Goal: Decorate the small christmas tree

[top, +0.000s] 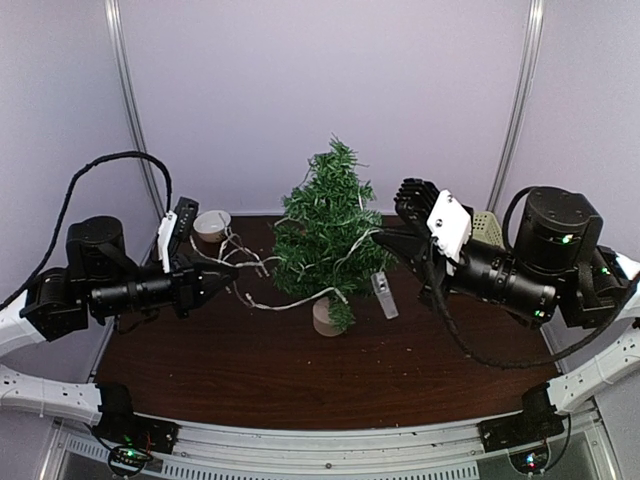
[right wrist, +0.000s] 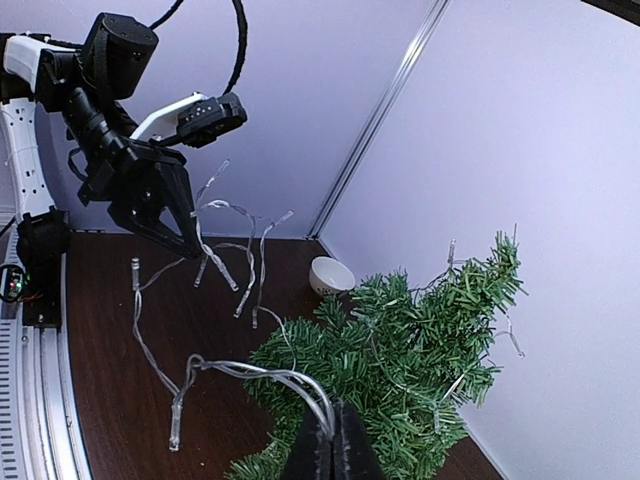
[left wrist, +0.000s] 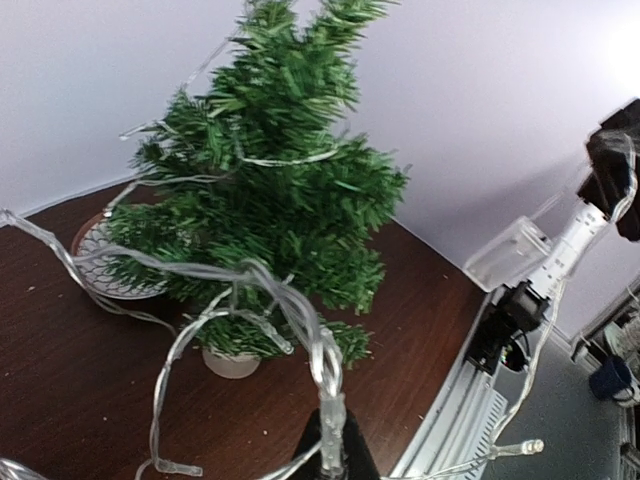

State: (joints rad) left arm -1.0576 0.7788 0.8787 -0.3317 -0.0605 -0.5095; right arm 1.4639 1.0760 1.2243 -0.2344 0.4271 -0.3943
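Note:
The small christmas tree stands upright at the table's middle on its pale base. A clear light string is draped over its branches and hangs to both sides. My left gripper is left of the tree and shut on a bulb of the string; the closed fingertips show at the bottom of the left wrist view. Pressed against the tree's right side, my right gripper is shut on a loop of the string's wires. The string's clear battery box hangs below it.
A small white bowl sits at the back left of the dark wooden table, behind the left gripper. A beige perforated object peeks out behind the right arm. The metal rail runs along the near edge.

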